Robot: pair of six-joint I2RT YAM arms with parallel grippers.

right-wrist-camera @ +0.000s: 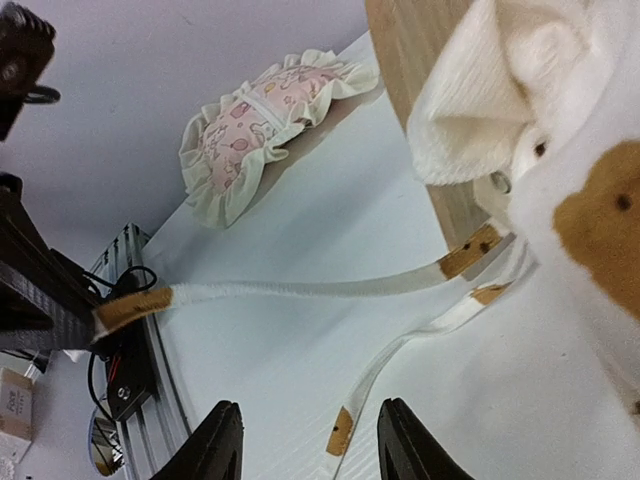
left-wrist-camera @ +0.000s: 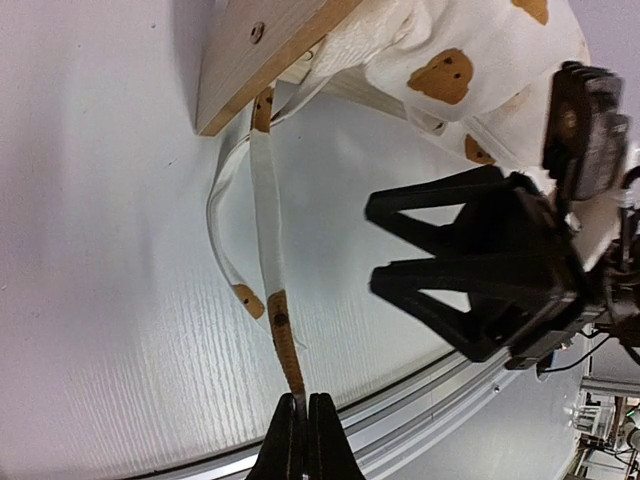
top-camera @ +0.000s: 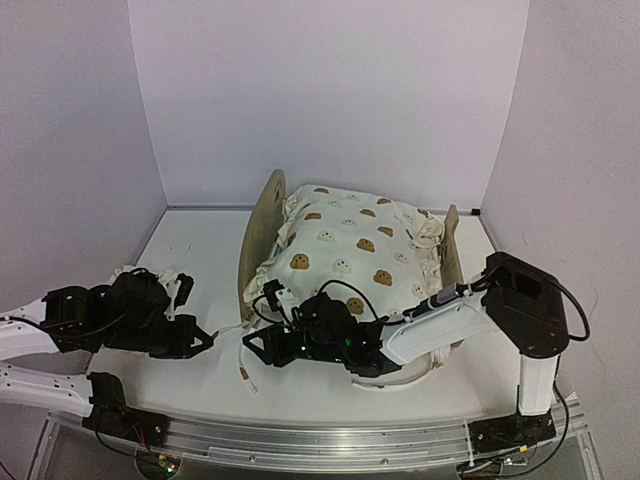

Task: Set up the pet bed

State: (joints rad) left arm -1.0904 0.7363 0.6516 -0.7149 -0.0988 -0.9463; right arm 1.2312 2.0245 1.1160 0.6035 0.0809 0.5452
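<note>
The pet bed stands mid-table with its rounded wooden headboard toward the left, and a cream bear-print quilt is draped over it. My left gripper is shut on the brown end of one quilt tie, which runs taut back to the headboard corner. From above, that left gripper sits left of the bed's near corner. A second tie lies slack on the table between the fingers of my open right gripper, which holds nothing. Seen from above, the right gripper faces the left one.
A small pinkish ruffled pillow lies on the table beyond the ties, left of the headboard, half hidden by the left arm in the top view. The table's metal front rail runs close under both grippers. White walls enclose the back and sides.
</note>
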